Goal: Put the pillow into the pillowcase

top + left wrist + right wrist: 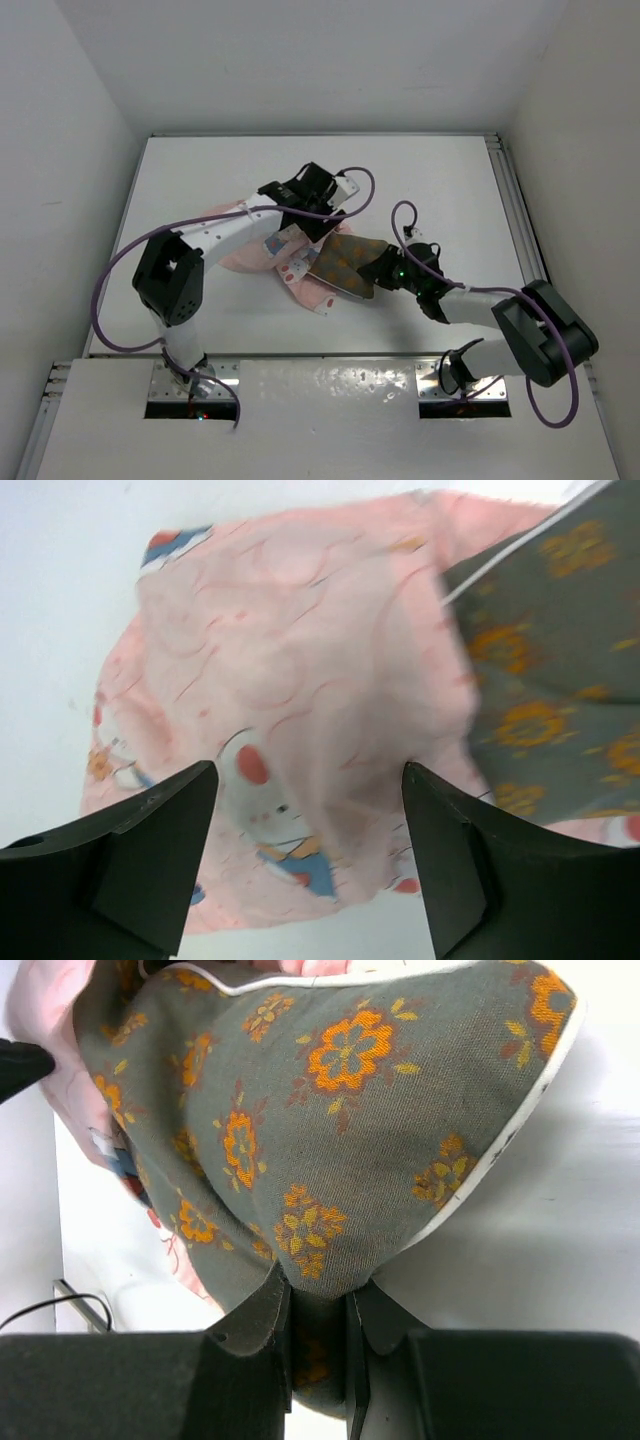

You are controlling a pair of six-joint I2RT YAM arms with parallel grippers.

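Right gripper (320,1292) is clamped narrow on the pillow (380,1140), at the edge farthest from the pillowcase (300,660). The left gripper (308,775) stands wide above the pillowcase and holds nothing. The pillow lies on the desk (440,180) against the pillowcase, its leading end overlapped by pink cloth and most of it outside.

Expect these faults:
- With no grip on the pillowcase, a push may slide or bunch the whole pillowcase instead of filling it.
- A pinch on one edge may let the soft pillow buckle.

You cannot confirm whether the leading end is inside the pillowcase mouth or merely under a loose fold. The mouth itself is not discernible. In the top view, the wrist covers the left gripper.
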